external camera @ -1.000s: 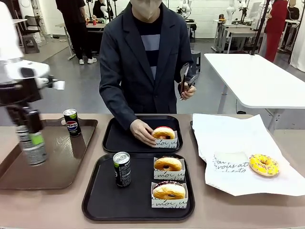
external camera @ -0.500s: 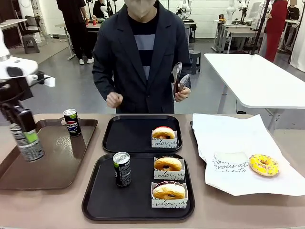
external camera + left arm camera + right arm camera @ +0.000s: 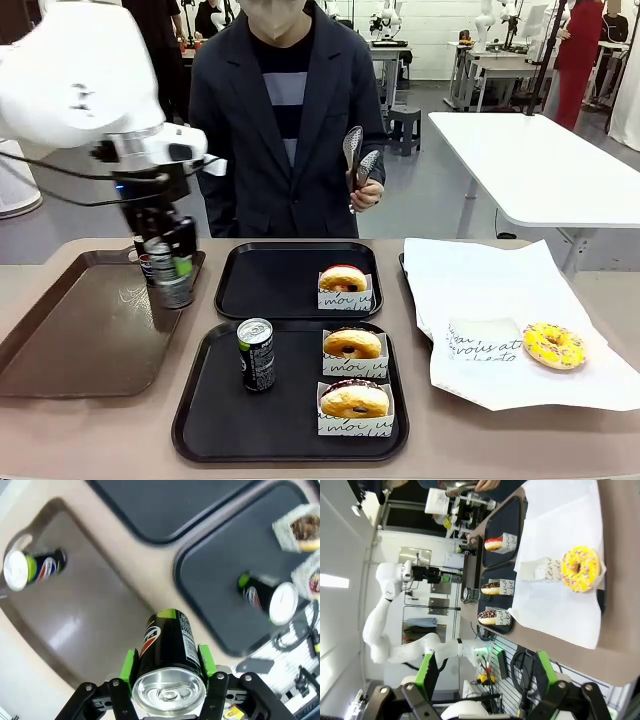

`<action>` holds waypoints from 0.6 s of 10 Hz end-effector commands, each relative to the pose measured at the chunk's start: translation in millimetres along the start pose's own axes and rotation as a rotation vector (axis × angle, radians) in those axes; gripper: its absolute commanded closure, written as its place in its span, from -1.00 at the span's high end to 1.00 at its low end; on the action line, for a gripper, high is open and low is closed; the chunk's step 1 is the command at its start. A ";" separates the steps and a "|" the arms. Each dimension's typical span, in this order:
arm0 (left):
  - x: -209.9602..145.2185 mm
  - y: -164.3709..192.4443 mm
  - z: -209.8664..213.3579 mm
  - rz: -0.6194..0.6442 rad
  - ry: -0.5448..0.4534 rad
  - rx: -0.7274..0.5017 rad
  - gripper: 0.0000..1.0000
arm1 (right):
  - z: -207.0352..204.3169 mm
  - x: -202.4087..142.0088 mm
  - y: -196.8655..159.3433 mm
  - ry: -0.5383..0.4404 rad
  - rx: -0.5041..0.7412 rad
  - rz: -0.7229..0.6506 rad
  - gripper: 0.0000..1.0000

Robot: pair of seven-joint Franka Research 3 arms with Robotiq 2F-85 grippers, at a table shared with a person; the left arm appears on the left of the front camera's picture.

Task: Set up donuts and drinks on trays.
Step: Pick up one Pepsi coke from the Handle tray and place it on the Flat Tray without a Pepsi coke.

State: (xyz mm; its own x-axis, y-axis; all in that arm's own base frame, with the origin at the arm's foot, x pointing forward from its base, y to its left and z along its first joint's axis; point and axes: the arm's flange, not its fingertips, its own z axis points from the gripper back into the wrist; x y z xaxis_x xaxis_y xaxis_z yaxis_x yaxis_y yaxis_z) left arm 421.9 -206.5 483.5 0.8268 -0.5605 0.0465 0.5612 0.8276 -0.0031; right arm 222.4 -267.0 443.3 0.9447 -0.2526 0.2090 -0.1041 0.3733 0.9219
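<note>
Item: soda can point(image 3: 176, 288), upright, pinched between left gripper point(image 3: 168, 262) jaws; far black tray point(image 3: 262, 285) located just right (right gripper point(image 3: 486, 675) spread, empty).

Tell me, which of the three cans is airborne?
The soda can held aloft in the left gripper. The Pepsi can stands on the brown tray, the green-accented can on the near black tray.

the gripped can point(image 3: 167, 647) is showing a brushed metal top and glossy printed wall between matt green pads point(image 3: 128, 663), while the black plastic trays point(image 3: 208, 420) are shining smooth and the paper sleeves point(image 3: 355, 425) are looking matt.
</note>
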 end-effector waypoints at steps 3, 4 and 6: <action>51.5 -7.0 -3.9 0.069 0.003 0.020 0.17 | 1.3 2.1 0.0 -0.013 0.022 0.021 1.00; 42.1 -6.5 -11.6 0.031 0.005 -0.007 0.17 | 1.3 2.1 0.0 -0.013 0.022 0.021 1.00; 42.1 -6.5 -11.6 0.031 0.005 -0.007 0.17 | 1.3 2.1 0.0 -0.013 0.022 0.021 1.00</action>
State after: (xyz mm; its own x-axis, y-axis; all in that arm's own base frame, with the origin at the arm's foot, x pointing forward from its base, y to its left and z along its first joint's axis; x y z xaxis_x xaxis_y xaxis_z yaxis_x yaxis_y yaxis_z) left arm 460.1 -240.5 469.4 0.8498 -0.5260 0.0339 0.5267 0.8499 -0.0160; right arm 222.4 -267.0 443.3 0.9447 -0.2526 0.2090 -0.1042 0.3732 0.9219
